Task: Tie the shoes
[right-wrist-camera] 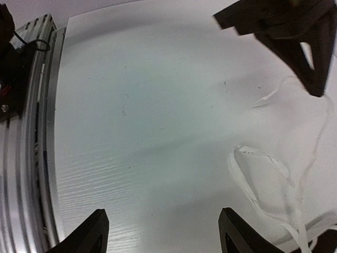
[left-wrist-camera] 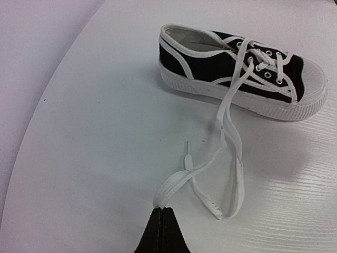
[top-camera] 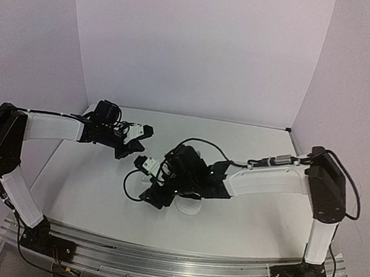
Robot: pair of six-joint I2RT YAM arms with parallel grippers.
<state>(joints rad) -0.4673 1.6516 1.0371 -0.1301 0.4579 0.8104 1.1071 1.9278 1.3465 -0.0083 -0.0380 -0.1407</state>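
Left gripper (left-wrist-camera: 162, 219) clenched on lace (left-wrist-camera: 174, 185) loop; shoe (left-wrist-camera: 210, 63) upright on worktop (left-wrist-camera: 95, 132), well beyond. Right gripper (right-wrist-camera: 163, 234) released, empty, raised beside slack strand. Best: hold left tension steady; right pinches what seems free strand, close to worktop.

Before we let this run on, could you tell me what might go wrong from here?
1. The left end effector pinches the lace only at its very tips, so a pull may slip it free.
2. Nothing holds the sneaker; tension could drag it across the table.
3. The open right end effector has the loose loop off to one side, so closing may miss it.
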